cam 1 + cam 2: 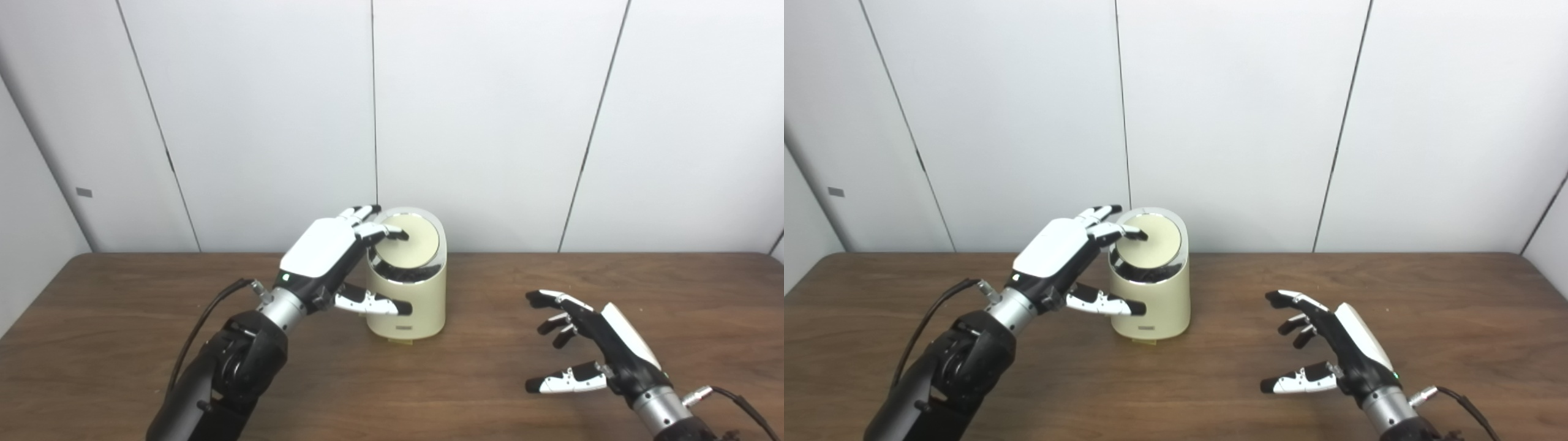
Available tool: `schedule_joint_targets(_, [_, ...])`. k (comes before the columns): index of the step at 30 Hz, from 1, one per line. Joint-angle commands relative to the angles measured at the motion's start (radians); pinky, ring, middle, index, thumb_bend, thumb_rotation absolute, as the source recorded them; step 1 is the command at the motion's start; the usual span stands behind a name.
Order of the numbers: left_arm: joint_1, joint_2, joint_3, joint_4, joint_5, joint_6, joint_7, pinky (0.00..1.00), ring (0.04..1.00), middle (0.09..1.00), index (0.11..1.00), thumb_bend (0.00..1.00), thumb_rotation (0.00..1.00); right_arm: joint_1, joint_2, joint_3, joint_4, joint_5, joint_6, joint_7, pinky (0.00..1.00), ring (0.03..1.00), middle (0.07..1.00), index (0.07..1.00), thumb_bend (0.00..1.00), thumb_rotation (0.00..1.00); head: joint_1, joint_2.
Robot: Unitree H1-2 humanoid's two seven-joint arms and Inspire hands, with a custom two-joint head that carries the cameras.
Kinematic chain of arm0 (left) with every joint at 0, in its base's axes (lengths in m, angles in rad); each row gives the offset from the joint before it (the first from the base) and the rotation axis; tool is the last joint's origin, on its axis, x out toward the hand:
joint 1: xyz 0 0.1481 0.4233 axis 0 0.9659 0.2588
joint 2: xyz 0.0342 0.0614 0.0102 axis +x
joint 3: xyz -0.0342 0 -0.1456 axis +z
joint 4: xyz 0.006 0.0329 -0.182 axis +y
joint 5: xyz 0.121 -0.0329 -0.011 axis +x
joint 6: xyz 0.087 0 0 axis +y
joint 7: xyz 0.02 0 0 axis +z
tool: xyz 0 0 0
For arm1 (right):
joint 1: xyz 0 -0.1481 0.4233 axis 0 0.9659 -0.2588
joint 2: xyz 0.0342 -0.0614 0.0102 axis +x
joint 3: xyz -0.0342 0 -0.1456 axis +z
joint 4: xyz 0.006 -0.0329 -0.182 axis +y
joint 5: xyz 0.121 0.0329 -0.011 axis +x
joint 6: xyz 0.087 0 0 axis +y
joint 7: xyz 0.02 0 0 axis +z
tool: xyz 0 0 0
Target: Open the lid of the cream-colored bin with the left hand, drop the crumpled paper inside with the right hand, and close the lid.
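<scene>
Standing just left of the frame's centre on the brown table, the cream-colored bin has its round lid tilted toward the camera. Fingers of the left hand rest on the lid's left edge while the thumb hovers in front of the bin, gripping nothing. At lower right, well apart, the right hand hovers empty with fingers spread.
</scene>
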Motion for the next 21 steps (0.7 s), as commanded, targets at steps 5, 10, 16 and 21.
schedule_joint_targets(5, [-0.010,-0.007,0.045,-0.012,-0.007,-0.025,0.104,0.83,0.955,0.838,0.858,0.81,0.49,-0.036,-0.010,-0.013,-0.009,0.008,-0.038,-0.031,0.50,0.639,0.796,0.793,0.76,0.04,0.000,0.000])
schedule_joint_targets(10, [0.035,-0.040,0.107,-0.014,-0.130,-0.041,0.126,0.77,0.903,0.856,0.859,0.84,0.44,-0.038,-0.015,-0.013,-0.008,0.007,-0.039,-0.030,0.49,0.640,0.798,0.796,0.76,0.06,0.003,0.000])
schedule_joint_targets(16, [0.099,-0.088,0.187,-0.017,-0.374,-0.033,0.085,0.81,0.880,0.868,0.876,0.87,0.40,-0.044,-0.014,-0.019,-0.004,0.018,-0.043,-0.033,0.49,0.645,0.789,0.792,0.77,0.05,0.003,-0.003])
schedule_joint_targets(21, [0.164,-0.115,0.233,-0.020,-0.522,-0.008,0.058,0.77,0.868,0.877,0.917,0.86,0.42,-0.052,-0.011,-0.023,-0.005,0.023,-0.047,-0.042,0.49,0.643,0.782,0.788,0.78,0.05,0.004,-0.003])
